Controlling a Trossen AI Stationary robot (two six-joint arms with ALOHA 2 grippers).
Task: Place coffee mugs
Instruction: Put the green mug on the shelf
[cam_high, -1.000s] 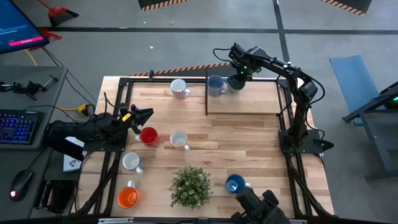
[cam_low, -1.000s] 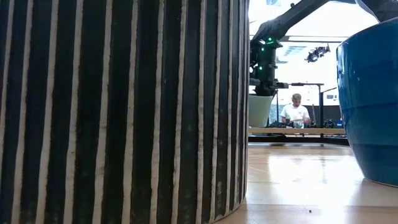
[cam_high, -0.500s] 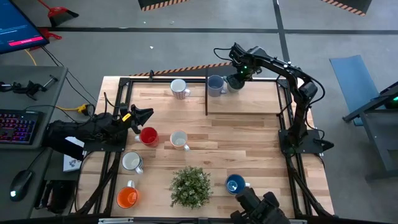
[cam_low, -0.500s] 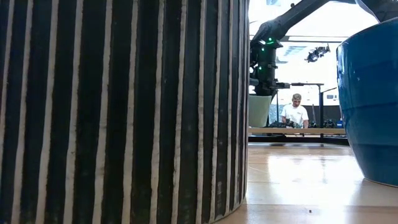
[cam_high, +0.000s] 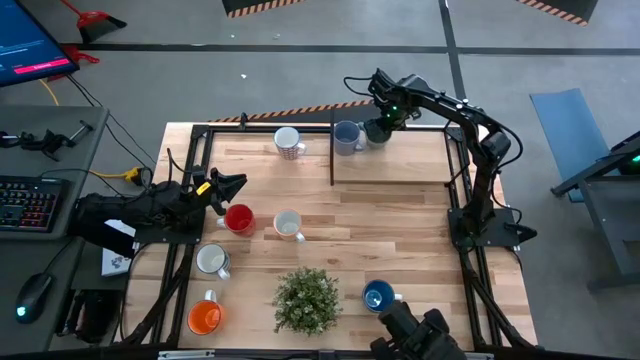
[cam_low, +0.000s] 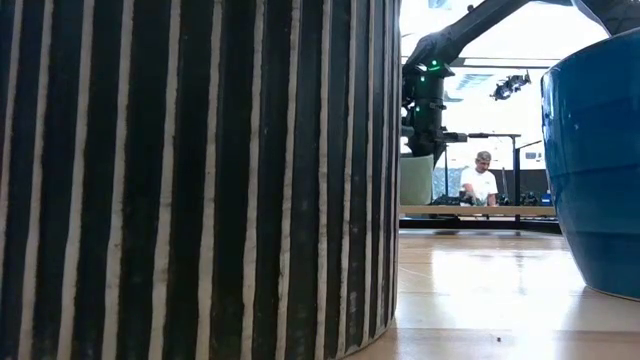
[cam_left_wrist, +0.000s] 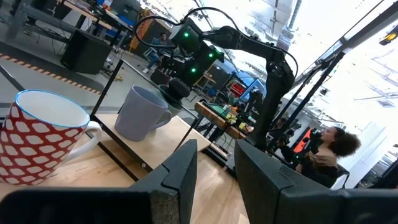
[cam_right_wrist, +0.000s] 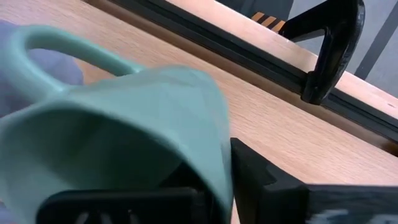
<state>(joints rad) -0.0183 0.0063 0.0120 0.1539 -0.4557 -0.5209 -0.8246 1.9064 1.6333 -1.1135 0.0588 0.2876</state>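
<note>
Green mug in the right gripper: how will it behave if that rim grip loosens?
The green mug, pinched at its rim by the right gripper, looks rigid and glazed, so probably slippery. Hanging from one wall, it may swing. Likely ceramic, it could chip if dropped.

Your wooden table carries a leafy potted plant near its front edge, between left and right; in the low view its black-and-white striped pot fills most of the frame. A thin dark frame marks off the far right part of the tabletop. To your left, off the table, you have a side desk with a backlit keyboard, a mouse and a blue-lit screen. A blue chair stands on the floor to the right. Far behind the table, a person in a white shirt sits at a bench.
</note>
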